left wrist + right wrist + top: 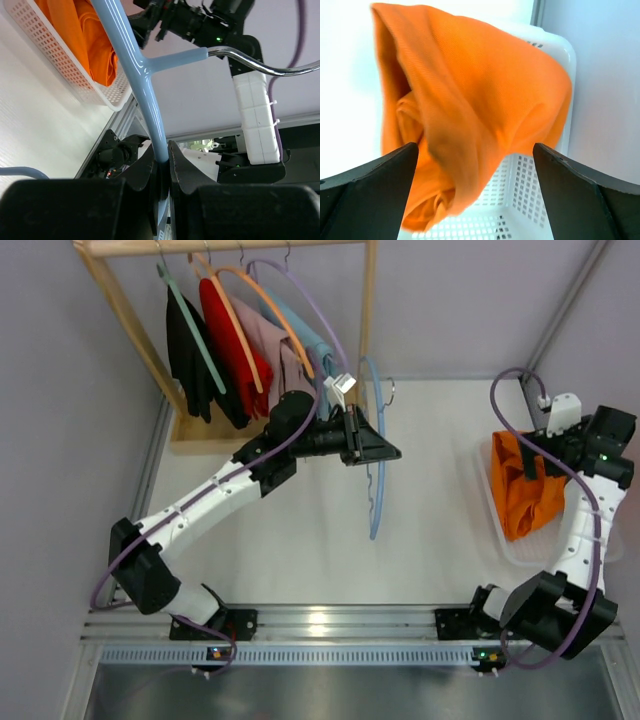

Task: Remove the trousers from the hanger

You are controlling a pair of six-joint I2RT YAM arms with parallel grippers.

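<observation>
The orange trousers (520,490) lie bunched in a white basket (503,540) at the right, off the hanger. The light-blue hanger (375,490) hangs bare in mid-air over the table's middle, its silver hook (389,390) at the far end. My left gripper (378,448) is shut on the hanger's arm; in the left wrist view the jaws (162,159) pinch the blue bar (131,60). My right gripper (535,452) is above the basket, open wide. In the right wrist view (475,147) the trousers (470,100) sit loose between and beyond the fingers, untouched by them.
A wooden clothes rack (130,335) stands at the back left with several hangers holding black, red and pink garments; a lavender hanger (315,315) and an orange hanger (275,310) are nearest my left gripper. The basket's mesh wall (530,190) is below the right gripper.
</observation>
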